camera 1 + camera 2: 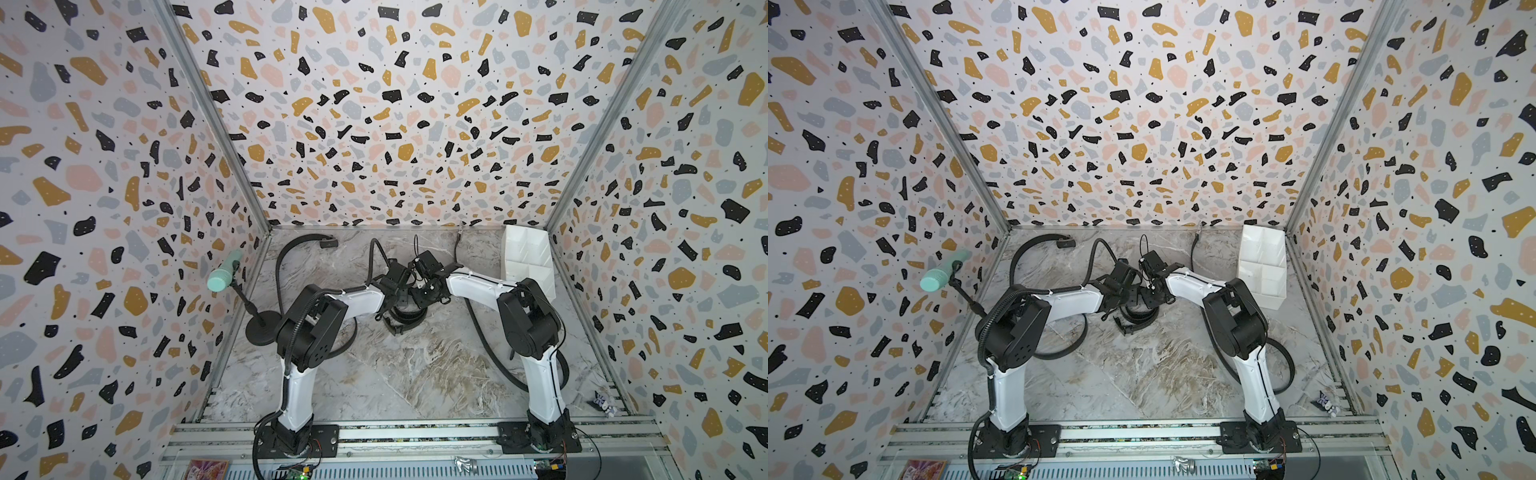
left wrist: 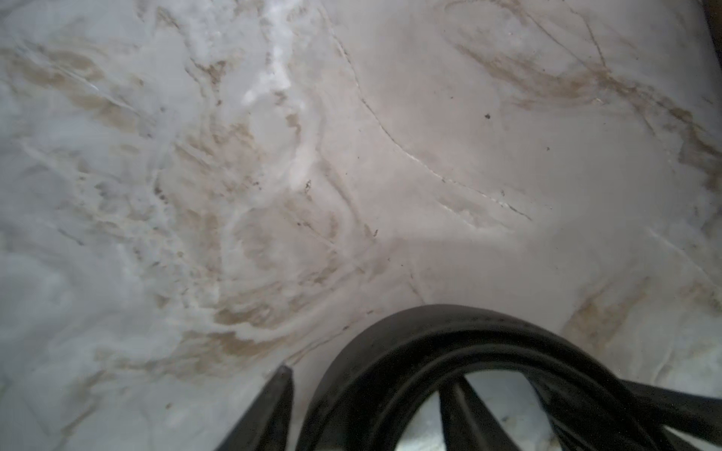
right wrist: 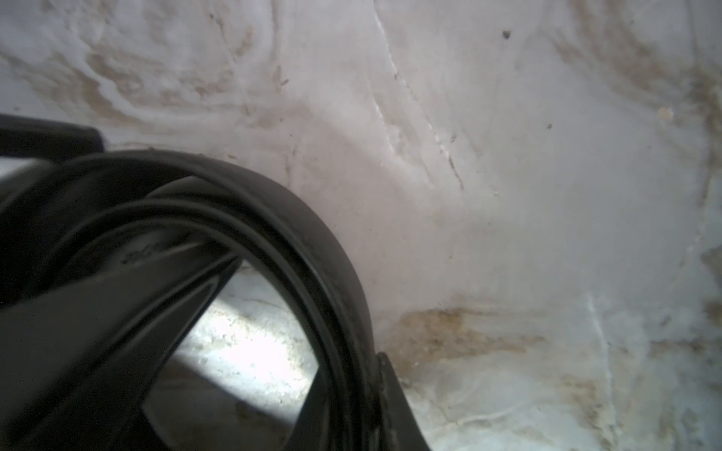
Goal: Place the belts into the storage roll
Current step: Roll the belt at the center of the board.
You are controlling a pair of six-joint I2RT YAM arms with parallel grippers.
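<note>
Right gripper (image 3: 351, 398) pinches coiled belt (image 3: 312, 218); embossed writing (image 3: 145, 252) illegible.

Mint-green cylinder (image 1: 222, 276) on black round-based stand (image 1: 261, 329), left edge of grey marbled tabletop (image 1: 395, 374); terrazzo-patterned walls (image 1: 374, 104).

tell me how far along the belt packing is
Done: nothing yet; every visible cell of the storage roll looks empty. In hand: one coiled belt mid-table, the right pincer shut on its wall, the left pincer open astride it. Left: carry that coil to a cell, then roll and store the wide belt at the back and the thin belt.
</note>
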